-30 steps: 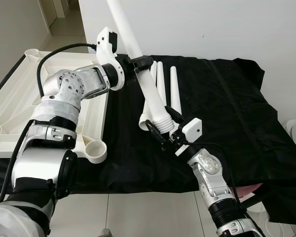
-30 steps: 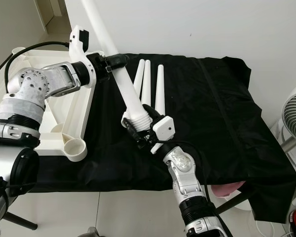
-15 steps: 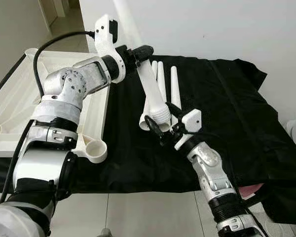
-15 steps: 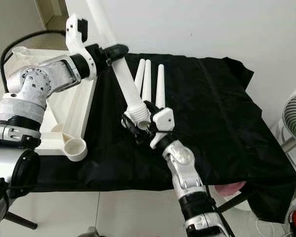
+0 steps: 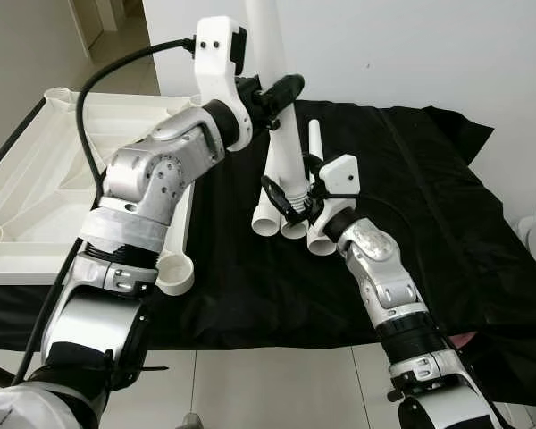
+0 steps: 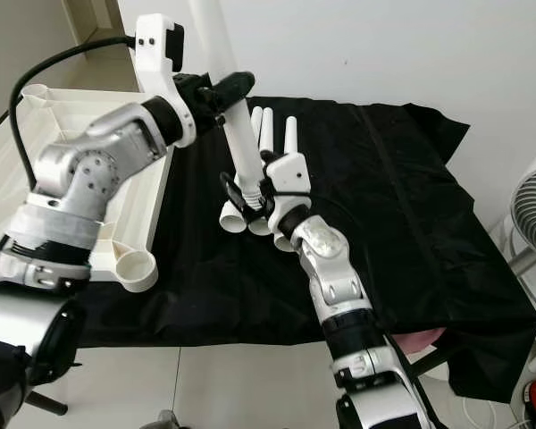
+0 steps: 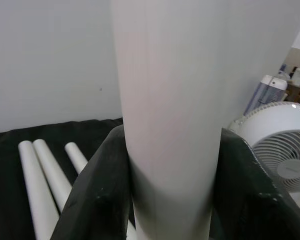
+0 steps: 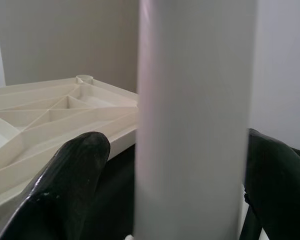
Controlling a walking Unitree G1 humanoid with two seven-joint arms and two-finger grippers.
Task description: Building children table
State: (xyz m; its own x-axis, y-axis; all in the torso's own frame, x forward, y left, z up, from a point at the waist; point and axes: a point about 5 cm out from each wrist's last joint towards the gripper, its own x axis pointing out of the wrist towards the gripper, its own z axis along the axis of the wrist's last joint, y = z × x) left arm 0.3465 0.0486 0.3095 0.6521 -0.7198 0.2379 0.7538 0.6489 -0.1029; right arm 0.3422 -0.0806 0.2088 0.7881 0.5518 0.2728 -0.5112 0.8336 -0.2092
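**Ann:** Tabletop is lying upside down on the robot's left, its corner socket hanging over the black cloth. Three spare legs are lying side by side on that cloth.

**Ben:** And the fourth leg is standing almost upright in the air above them. The left gripper is clamping it partway up; the wrist view is showing the tube pressed between both black fingers.

**Ann:** The right gripper is closing round the ribbed lower end, its fingers either side of the tube.

**Ben:** For this step, I'd say both grips need holding firm, keeping the leg vertical while carrying it across, then lining the ribbed end squarely over that socket before pushing down.
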